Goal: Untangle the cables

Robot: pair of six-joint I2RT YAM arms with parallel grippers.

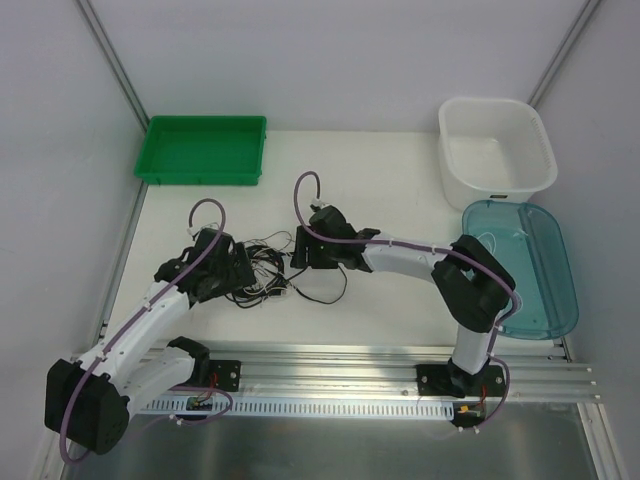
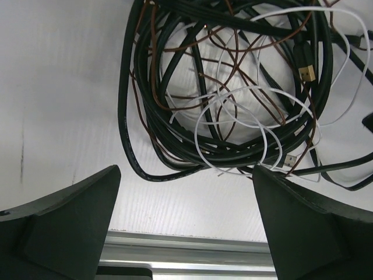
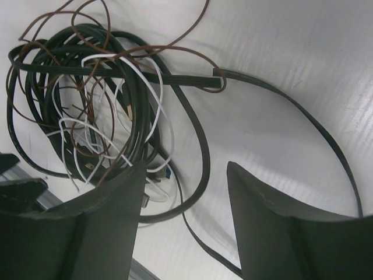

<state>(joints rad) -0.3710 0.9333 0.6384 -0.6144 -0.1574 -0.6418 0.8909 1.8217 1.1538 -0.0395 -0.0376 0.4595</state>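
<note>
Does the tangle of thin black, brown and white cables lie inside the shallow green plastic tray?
No, the tangle of cables lies on the white table, well apart from the green tray at the far left.

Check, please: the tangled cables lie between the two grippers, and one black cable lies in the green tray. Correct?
No. The top external view shows the green tray empty; the cables lie between the left gripper and the right gripper.

We see the cables sheathed in smooth, slightly glossy plastic, one plug in shiny gold metal. The table looks matt white and finely ribbed; the rail is brushed metal; the tray and tub are smooth plastic, the lid glossy and see-through.
</note>
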